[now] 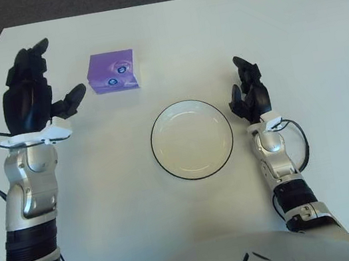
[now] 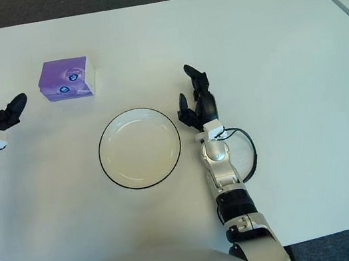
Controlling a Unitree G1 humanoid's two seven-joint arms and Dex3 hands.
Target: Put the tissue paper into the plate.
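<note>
Purple tissue pack [image 1: 112, 72] – print unreadable – beside spread, empty left hand [image 1: 32, 88]; right hand [image 1: 250, 93] relaxed by plate [image 1: 192, 139].

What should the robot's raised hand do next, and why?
Probably move the left hand rightward and down onto the purple tissue pack. Its fingers are spread and hold nothing, it shows just left of the pack, and the plate is bare. The right hand shows right of the plate.
</note>
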